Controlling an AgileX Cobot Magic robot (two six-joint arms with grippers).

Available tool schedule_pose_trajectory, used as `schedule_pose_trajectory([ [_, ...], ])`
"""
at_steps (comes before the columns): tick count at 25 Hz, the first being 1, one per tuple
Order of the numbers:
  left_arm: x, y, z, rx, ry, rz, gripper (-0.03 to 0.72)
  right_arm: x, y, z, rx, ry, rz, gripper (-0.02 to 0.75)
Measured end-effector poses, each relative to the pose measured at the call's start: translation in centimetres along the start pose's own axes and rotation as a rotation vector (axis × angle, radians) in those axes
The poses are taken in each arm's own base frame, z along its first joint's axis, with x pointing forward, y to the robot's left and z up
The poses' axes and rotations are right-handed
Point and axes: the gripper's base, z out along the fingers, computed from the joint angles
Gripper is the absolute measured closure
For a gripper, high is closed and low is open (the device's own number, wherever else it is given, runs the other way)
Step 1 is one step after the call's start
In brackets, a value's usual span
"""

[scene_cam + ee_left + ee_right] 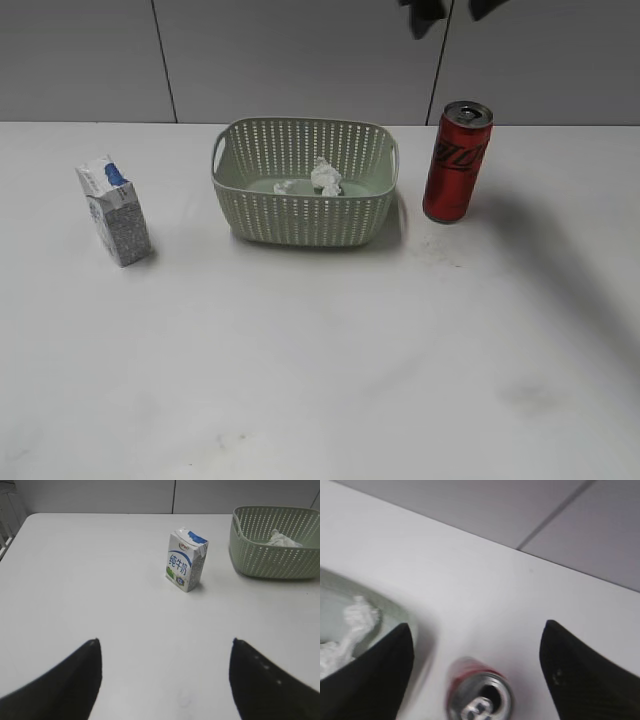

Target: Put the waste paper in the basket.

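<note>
White table [320, 380], grey panelled wall [300, 60] behind with dark vertical seams, soft even light.

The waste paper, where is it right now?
In the exterior view, the waste paper lies inside the green basket, mid-table between the milk carton and the red can.

A red soda can [457, 161] stands upright on the white table [320, 360], top already popped open. Way over on the other side there's a small blue-and-white speckled carton [114, 211], also upright, with a grey wall [300, 55] behind everything.
</note>
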Motion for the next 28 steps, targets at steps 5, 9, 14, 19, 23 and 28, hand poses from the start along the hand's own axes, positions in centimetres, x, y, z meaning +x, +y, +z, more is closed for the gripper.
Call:
schedule_pose_trajectory([
  [5, 0.0, 0.0, 0.0, 0.0, 0.0, 0.0, 0.1, 1.8, -8.9, 0.0, 0.053, 0.135, 0.198, 0.143],
  [9, 0.0, 0.0, 0.0, 0.0, 0.0, 0.0, 0.1, 2.8, -13.9, -0.9, 0.025, 0.131, 0.346, 0.143],
  [14, 0.0, 0.0, 0.0, 0.0, 0.0, 0.0, 0.1, 2.8, -15.4, -4.5, -0.003, 0.076, 0.392, 0.145],
  [19, 0.0, 0.0, 0.0, 0.0, 0.0, 0.0, 0.1, 5.7, -12.3, -9.1, -0.095, 0.122, 0.342, 0.145],
  [23, 0.0, 0.0, 0.0, 0.0, 0.0, 0.0, 0.1, 11.7, -9.8, -13.3, -0.115, 0.208, 0.292, 0.145],
  [28, 0.0, 0.0, 0.0, 0.0, 0.0, 0.0, 0.1, 20.7, -7.3, -17.8, -0.089, 0.234, 0.26, 0.146],
])
